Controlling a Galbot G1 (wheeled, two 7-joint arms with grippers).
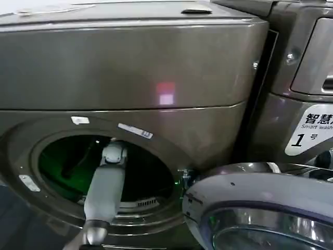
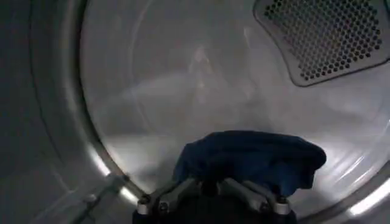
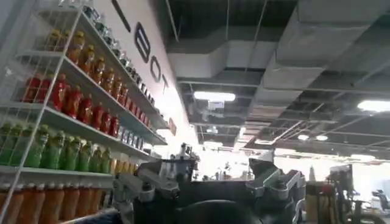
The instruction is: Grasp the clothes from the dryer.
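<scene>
Head view: I have my left arm [image 1: 104,192] reaching through the round mouth of the dryer [image 1: 130,67], its wrist well inside the dark drum, where a green glow shows on the inner wall. The door [image 1: 260,208] hangs swung out to the right of the mouth.

In the left wrist view the left claw [image 2: 210,198] sits low in the drum, and the clothes [image 2: 250,158] lie bunched right at its fingers [image 2: 167,195]. They are a small, soft heap of dark navy cloth, rumpled, with a rounded fold on top, far smaller than the drum around them. The cloth rests against the claw's front, on the shiny curved drum wall below a perforated vent [image 2: 323,36]. I cannot tell whether the claw is clenched on the cloth or released.

In the right wrist view the right claw [image 3: 207,189] points up toward the ceiling, released and empty, with shelves of bottles [image 3: 73,115] beside it.
</scene>
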